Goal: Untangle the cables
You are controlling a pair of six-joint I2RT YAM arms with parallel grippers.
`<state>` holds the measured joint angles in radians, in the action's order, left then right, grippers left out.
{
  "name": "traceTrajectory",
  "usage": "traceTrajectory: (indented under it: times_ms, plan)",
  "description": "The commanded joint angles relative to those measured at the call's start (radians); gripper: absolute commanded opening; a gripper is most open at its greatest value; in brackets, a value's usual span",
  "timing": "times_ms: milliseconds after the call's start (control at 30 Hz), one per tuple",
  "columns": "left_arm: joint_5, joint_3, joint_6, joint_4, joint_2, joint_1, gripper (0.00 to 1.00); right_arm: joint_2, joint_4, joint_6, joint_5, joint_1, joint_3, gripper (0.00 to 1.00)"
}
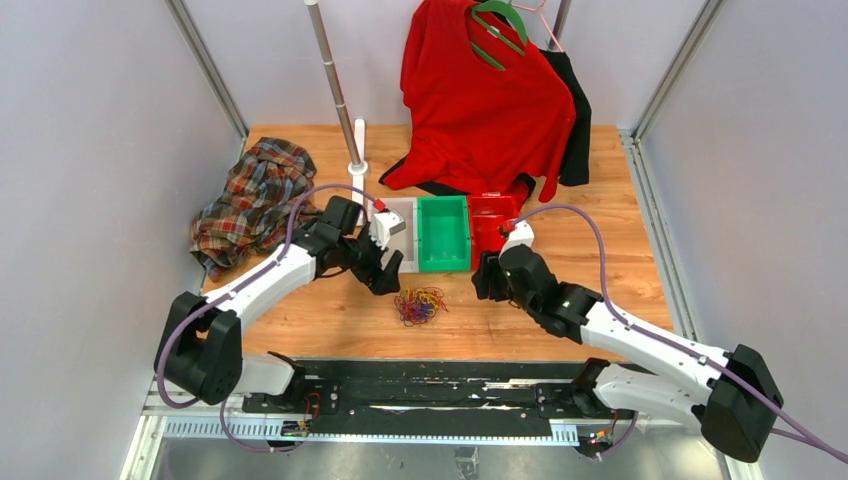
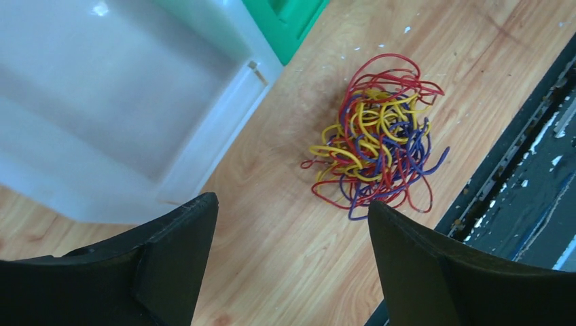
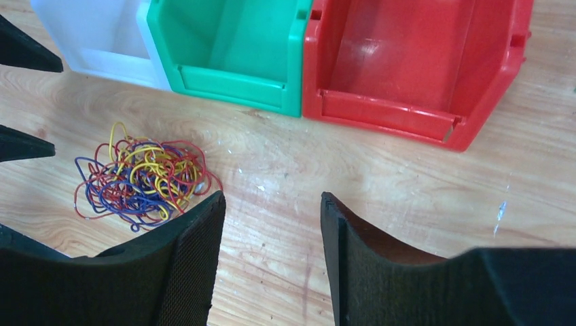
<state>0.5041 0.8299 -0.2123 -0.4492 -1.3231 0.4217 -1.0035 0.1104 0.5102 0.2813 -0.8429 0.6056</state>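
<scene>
From above, the cables (image 1: 420,305) lie in one red, yellow and purple clump on the wooden counter (image 1: 620,260), just in front of the green bin (image 1: 443,233), on the side nearer my bases. A white bin (image 1: 403,222) touches the green bin's left wall and a red bin (image 1: 493,215) its right. My left arm (image 1: 280,275) reaches in from the left of the green bin and my right arm (image 1: 620,330) from the right, the clump between them. A plaid cloth (image 1: 250,200) lies well left of the green bin, and a red garment (image 1: 480,100) hangs behind it.

Through my left wrist, my left jaws stand released, nothing between them. The cables (image 2: 377,139) rest on bare wood ahead of them, apart from the green bin's corner (image 2: 292,20).

Through my right wrist, my right jaws are also released and grasp nothing. The cables (image 3: 139,176) sit near the green bin's (image 3: 231,47) front, toward its left end, touching neither jaw.
</scene>
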Motion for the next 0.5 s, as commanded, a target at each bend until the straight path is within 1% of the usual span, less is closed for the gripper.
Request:
traceTrajectory:
  times_ms: [0, 100, 233, 300, 467]
  plan:
    - [0.031, -0.028, 0.06, 0.069, 0.009, 0.044, 0.83, 0.038, 0.051, 0.056, 0.053, -0.038, -0.017, 0.53]
    - [0.052, -0.05, 0.034, 0.048, 0.022, 0.06, 0.78, 0.032, 0.053, 0.054, 0.045, -0.041, -0.016, 0.49]
    - [0.1, -0.054, -0.028, 0.003, 0.0, 0.064, 0.69, -0.003, 0.061, 0.023, 0.005, -0.042, 0.005, 0.47]
    - [0.111, -0.057, -0.053, -0.003, -0.018, 0.068, 0.68, -0.026, 0.075, 0.005, -0.017, -0.042, 0.029, 0.47]
    - [0.12, -0.043, -0.059, 0.01, -0.07, 0.074, 0.59, -0.061, 0.084, -0.014, -0.063, -0.045, 0.06, 0.45]
